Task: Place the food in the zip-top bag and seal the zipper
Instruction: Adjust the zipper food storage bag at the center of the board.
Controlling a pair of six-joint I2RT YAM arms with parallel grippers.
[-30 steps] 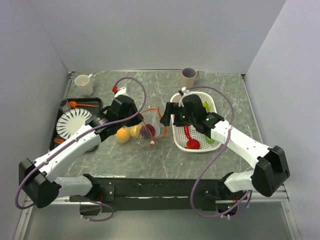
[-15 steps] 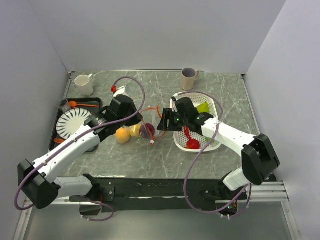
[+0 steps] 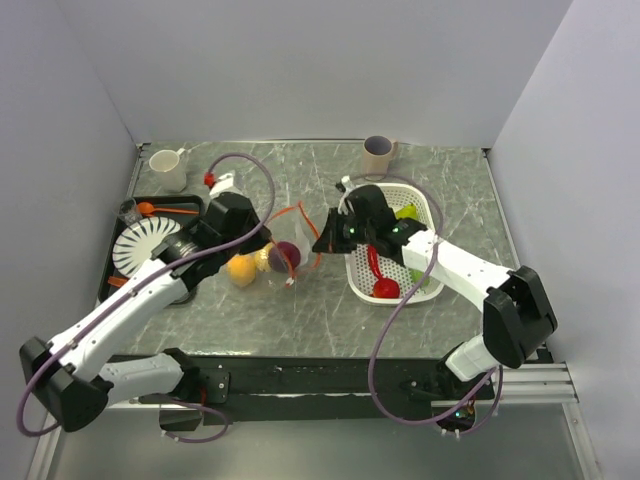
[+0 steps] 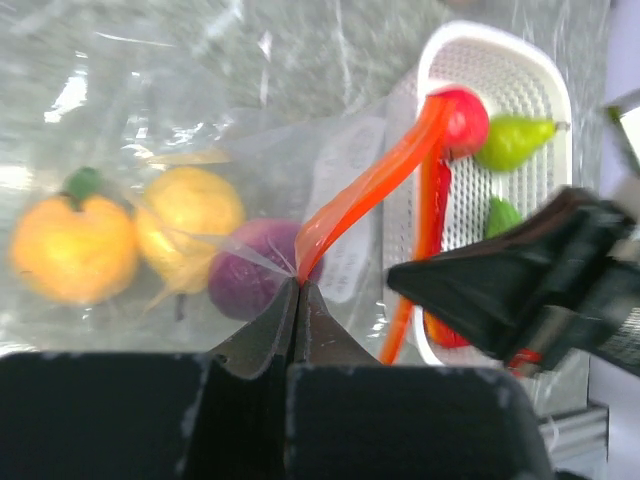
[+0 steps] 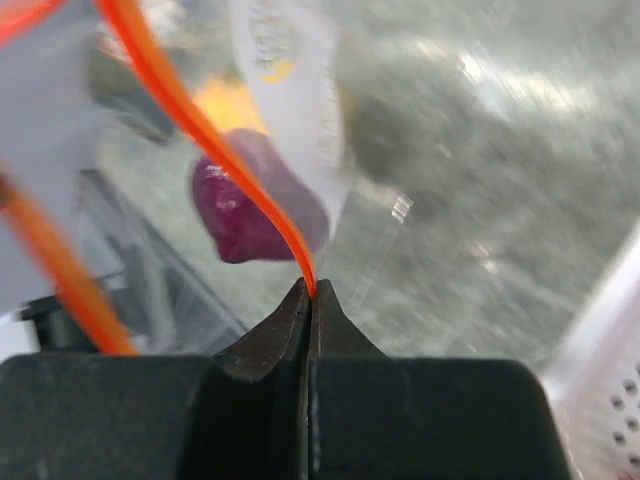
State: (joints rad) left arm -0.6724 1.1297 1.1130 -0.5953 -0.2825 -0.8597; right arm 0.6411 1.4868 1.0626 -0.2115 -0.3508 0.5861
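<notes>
The clear zip-top bag [image 3: 298, 240] hangs between both grippers, and its orange-red zipper [image 3: 308, 212] arcs above it. Inside lie an orange fruit [image 4: 72, 248], a yellow fruit [image 4: 190, 225] and a purple one [image 4: 245, 285]. My left gripper [image 4: 298, 283] is shut on the zipper strip [image 4: 380, 180] at the bag's left side [image 3: 272, 248]. My right gripper [image 5: 310, 290] is shut on the zipper [image 5: 200, 130] at the other side [image 3: 322, 243], with the purple fruit [image 5: 250, 205] behind it. More food stays in the basket: a green pear [image 3: 405, 213] and a red piece [image 3: 385, 288].
The white perforated basket [image 3: 432, 212] stands just right of the right gripper. A black tray [image 3: 190, 205] at the left holds a white plate [image 3: 145, 245] and an orange spoon [image 3: 150, 208]. Two cups [image 3: 169, 168] [image 3: 379, 155] stand at the back.
My right gripper has swung left from the basket to the bag's zipper and shut on it. The left arm has drawn the bag slightly left and up.
</notes>
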